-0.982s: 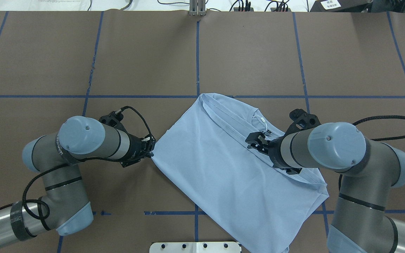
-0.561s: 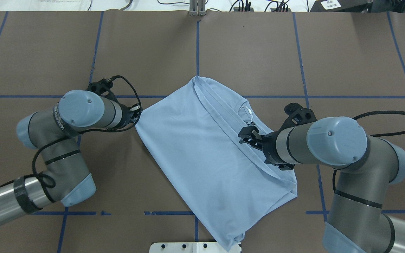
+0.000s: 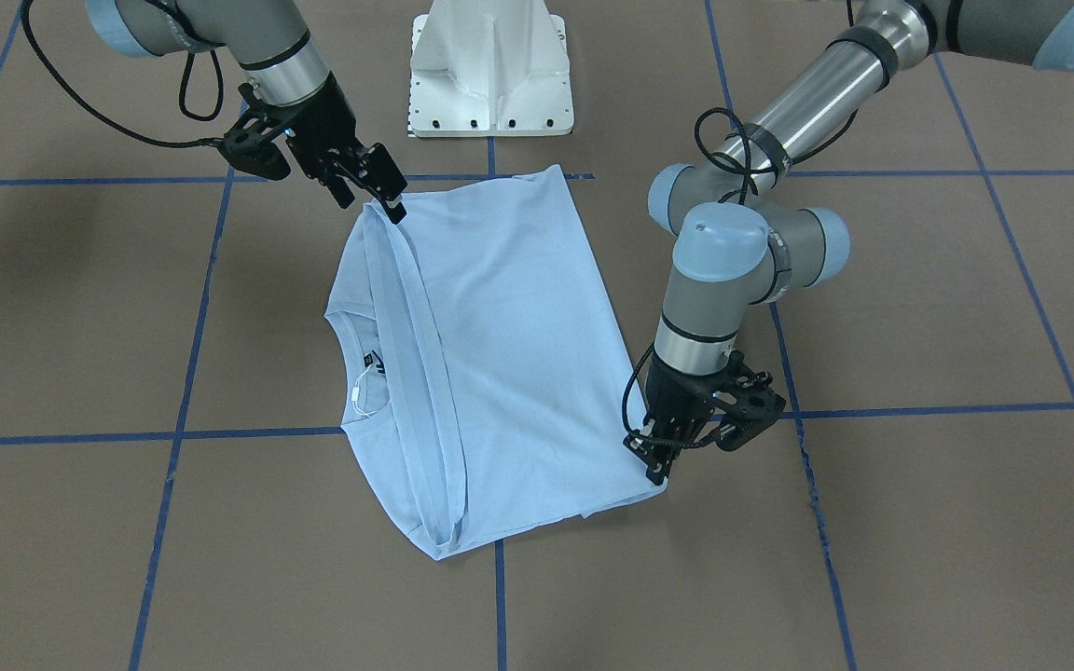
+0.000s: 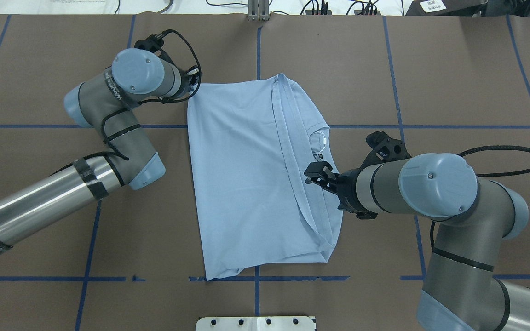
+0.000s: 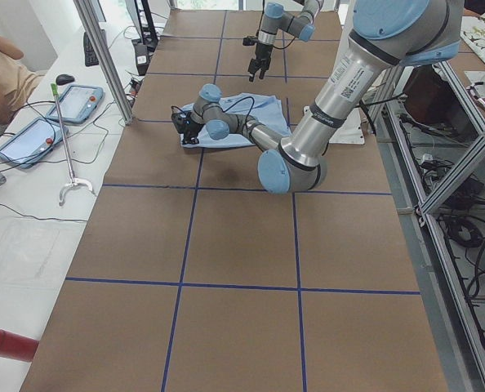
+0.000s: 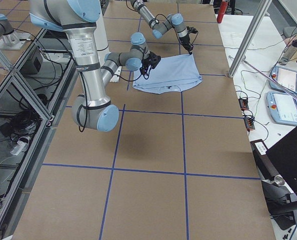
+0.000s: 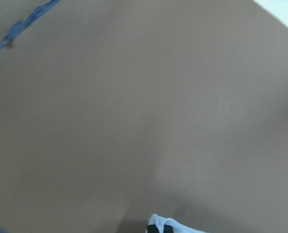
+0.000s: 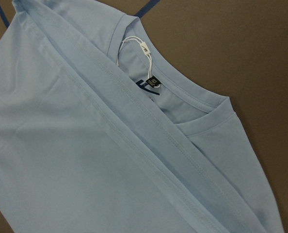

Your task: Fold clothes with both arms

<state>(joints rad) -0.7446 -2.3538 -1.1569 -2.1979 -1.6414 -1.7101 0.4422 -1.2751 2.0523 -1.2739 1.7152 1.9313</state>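
Blue T-shirt [image 4: 246,184] folded lengthwise (collar exposed), left jaws pinching corner, right jaws apart.

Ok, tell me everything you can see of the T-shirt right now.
The T-shirt is light blue, thin knit fabric. It lies mostly flat on the brown table, folded over itself so a stitched hem band runs lengthwise beside the collar. A dark neck label and white tag string show in the collar. The left gripper pinches its far-left corner. The right gripper hangs open above the fold, apparently not touching. No chest print shows.
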